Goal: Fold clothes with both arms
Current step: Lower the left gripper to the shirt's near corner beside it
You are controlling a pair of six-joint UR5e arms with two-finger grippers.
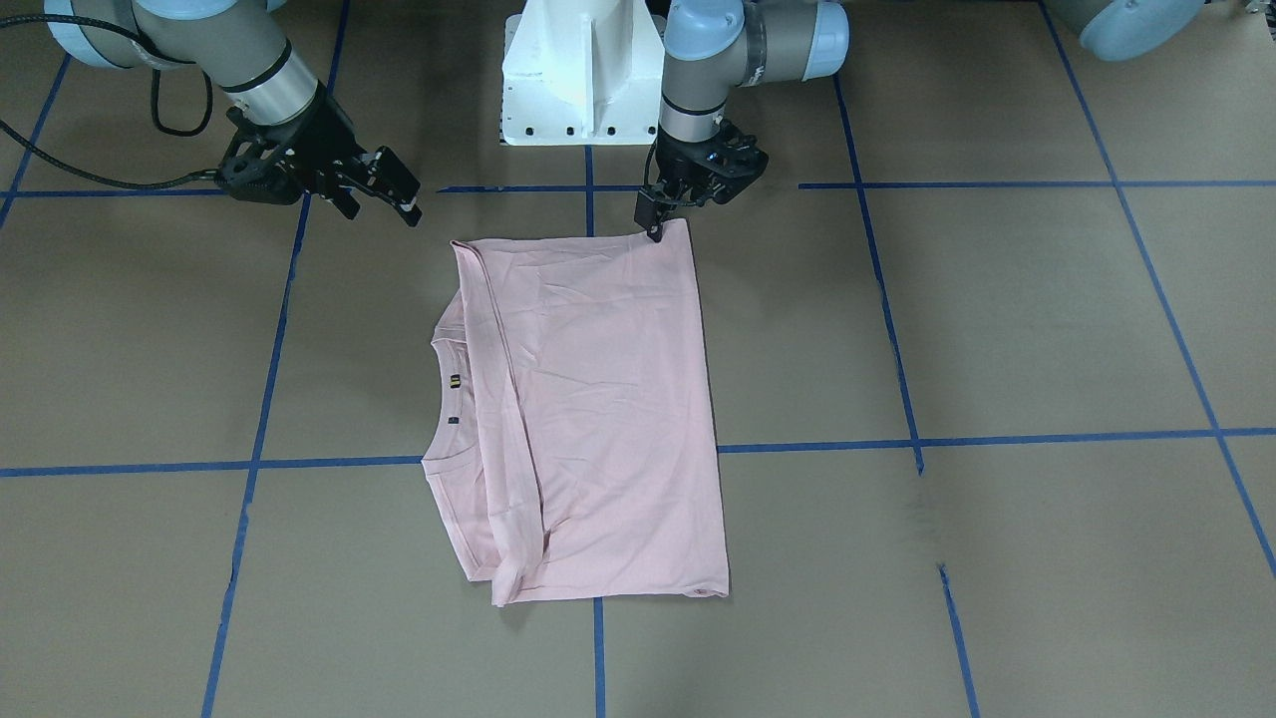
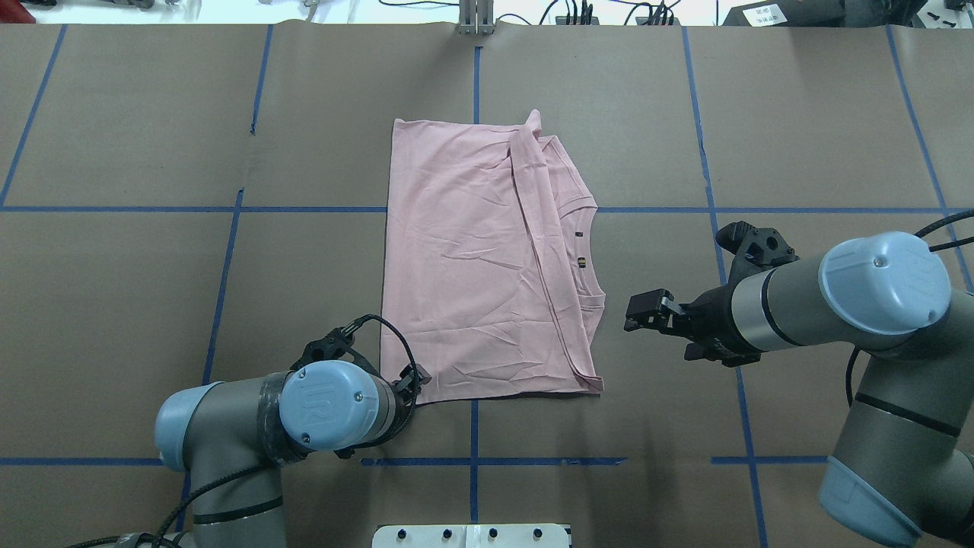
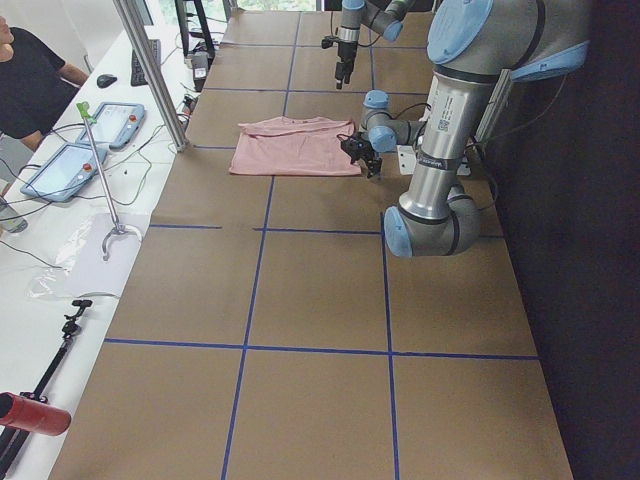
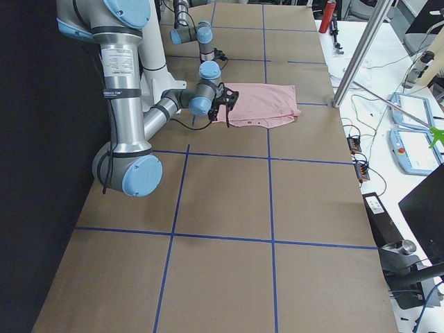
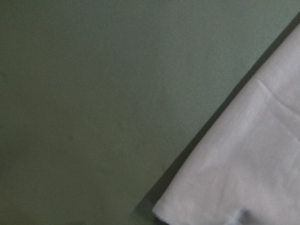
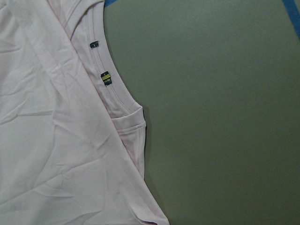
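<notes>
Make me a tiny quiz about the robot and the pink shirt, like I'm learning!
1. True or false: the pale pink cotton T-shirt hangs in the air.
2. Which black two-finger gripper is at the shirt's corner? A) left gripper B) right gripper
3. Fill in: the tape lines on the brown paper table are ____.
Key: 1 false, it lies flat on the table; 2 A; 3 blue.

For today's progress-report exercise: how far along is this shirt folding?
Done: the shirt lies folded over, hem near the collar. In hand: the left gripper sits at a corner; grip unclear. The right gripper hovers open, apart. Left: probably another fold.
</notes>
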